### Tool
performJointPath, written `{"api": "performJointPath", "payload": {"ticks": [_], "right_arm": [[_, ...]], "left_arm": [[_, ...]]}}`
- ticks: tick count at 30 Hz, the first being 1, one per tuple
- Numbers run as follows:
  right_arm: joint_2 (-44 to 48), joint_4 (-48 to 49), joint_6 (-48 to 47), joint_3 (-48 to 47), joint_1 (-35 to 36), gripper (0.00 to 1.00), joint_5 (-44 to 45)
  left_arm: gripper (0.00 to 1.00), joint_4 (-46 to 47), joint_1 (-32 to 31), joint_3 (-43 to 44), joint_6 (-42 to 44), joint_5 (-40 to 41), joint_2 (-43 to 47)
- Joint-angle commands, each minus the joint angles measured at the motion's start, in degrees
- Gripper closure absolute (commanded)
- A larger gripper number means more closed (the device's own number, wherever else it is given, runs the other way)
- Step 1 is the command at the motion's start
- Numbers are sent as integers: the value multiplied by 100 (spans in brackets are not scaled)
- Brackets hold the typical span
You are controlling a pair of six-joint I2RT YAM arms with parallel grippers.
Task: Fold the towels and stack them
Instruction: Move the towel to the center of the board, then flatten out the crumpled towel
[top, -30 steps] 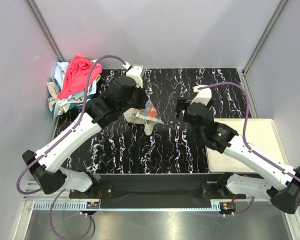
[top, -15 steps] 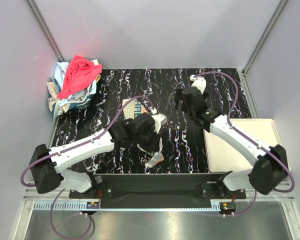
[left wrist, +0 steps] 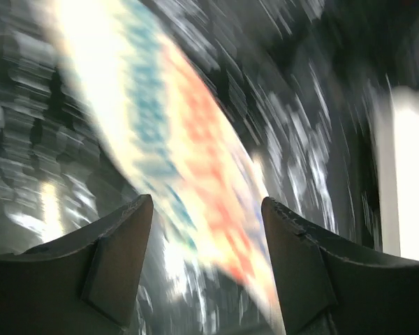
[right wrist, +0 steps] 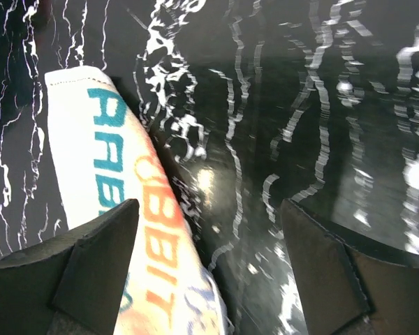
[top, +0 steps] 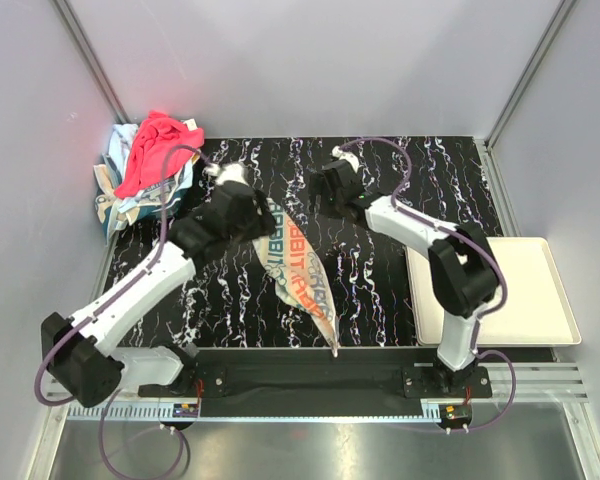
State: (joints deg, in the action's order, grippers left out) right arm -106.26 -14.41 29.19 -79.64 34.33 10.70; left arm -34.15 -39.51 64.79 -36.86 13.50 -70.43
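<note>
With the lettered towel (top: 298, 275) laid out from eleven to five o'clock, the left gripper (left wrist: 204, 202) stood partly open and the right gripper (right wrist: 206, 206) wide open, so regrasping its corners to fold it likely came next.

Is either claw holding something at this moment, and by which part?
Nothing is held. The left claw and the right claw both stand open; the cream cloth towel with coloured block letters lies free on the black marbled table.

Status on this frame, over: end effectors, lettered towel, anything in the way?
Left end effector open, right end effector open, nothing held. Lettered towel lies long and narrow, diagonal at centre. Other towels heaped far-left corner. Nothing blocking.
</note>
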Motion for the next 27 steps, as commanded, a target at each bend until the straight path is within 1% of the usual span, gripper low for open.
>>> {"api": "performJointPath", "payload": {"ticks": [1, 2, 3, 4, 5, 6, 7, 8, 10, 13, 16, 18, 20, 24, 27], "right_arm": [[-490, 211, 166, -605, -14, 12, -498], [-597, 237, 201, -736, -14, 12, -542], [-694, 255, 210, -781, -14, 13, -595], [-851, 298, 227, -808, -14, 13, -630], [-940, 403, 280, -843, -14, 14, -683], [-1010, 448, 298, -869, -5, 14, -822], [-1141, 483, 298, -904, -14, 15, -920], [-1212, 492, 333, -974, -5, 15, -990], [-1353, 475, 386, -1036, -14, 16, -1061], [-1494, 475, 412, -1045, 4, 15, -1228], [-1730, 291, 421, -1229, 4, 16, -1237], [-1819, 299, 465, -1256, 13, 16, -1228], [-1907, 308, 491, -1300, 4, 16, -1246], [-2083, 185, 482, -1537, 30, 17, -1290], [-2250, 36, 473, -1757, 57, 18, -1254]], "left_arm": [[32, 707, 864, 69, -567, 882, -459], [32, 830, 1014, 77, -550, 909, -654], [32, 918, 1346, 242, -524, 866, -943], [33, 963, 1514, 357, -463, 813, -1207], [34, 1050, 1647, 445, -401, 665, -1723], [34, 1364, 1865, 551, -305, 506, -1954], [34, 1489, 1972, 630, -174, 340, -2165], [34, 1586, 2051, 709, -111, 112, -2568], [34, 1710, 2201, 964, 30, 74, -2939], [30, 1903, 2342, 1219, 197, -285, -3555], [30, 1755, 2421, 1632, 285, -470, -4214], [30, 1544, 2448, 1957, 311, -453, -4617], [30, 1482, 2448, 2142, 329, -479, -4786], [32, 1455, 2448, 2195, 346, -409, -4918], [37, 1455, 2474, 2195, 373, -435, -4962]]}}
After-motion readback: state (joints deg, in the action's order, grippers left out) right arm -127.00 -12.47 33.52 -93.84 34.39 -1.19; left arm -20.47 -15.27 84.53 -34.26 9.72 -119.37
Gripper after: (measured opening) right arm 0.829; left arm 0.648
